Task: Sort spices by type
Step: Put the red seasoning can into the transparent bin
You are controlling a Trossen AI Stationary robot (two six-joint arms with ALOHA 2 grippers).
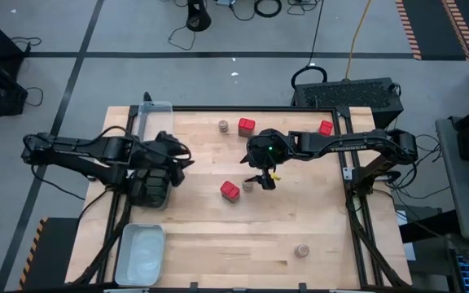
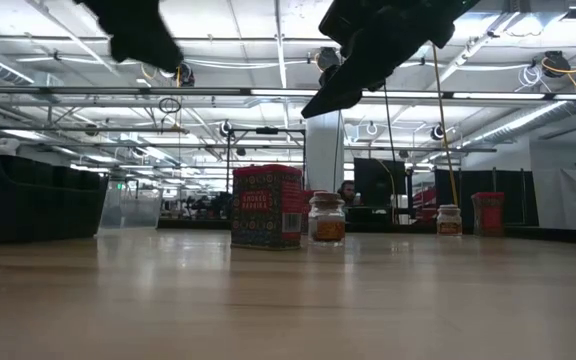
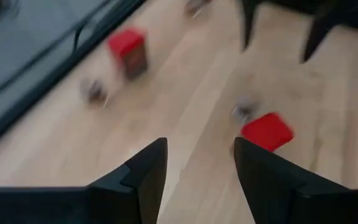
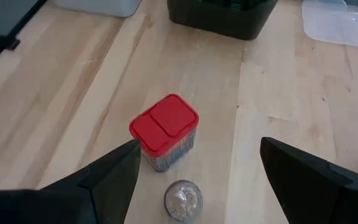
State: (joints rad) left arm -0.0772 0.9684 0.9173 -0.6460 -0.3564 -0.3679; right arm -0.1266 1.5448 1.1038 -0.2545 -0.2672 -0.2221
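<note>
While the right gripper (image 1: 260, 180) hangs over mid-table with its jaws spread wide and nothing between them, we see a red tin (image 4: 164, 131) and a small jar (image 4: 183, 200) standing side by side just below it; in the high view the jar (image 1: 248, 185) sits right of the tin (image 1: 230, 190), the two nearly touching. Other tins and jars are scattered: two red tins and a jar along the far edge, another jar (image 1: 302, 250) near the right corner. The left gripper (image 3: 199, 163), also open and empty, is moving over the left side near a dark bin (image 1: 150, 189). We judge the risk to be the crowding; a descent onto the jar could let a finger clip the tin and topple or shove it; the round jar could also roll free if pinched off-centre.
</note>
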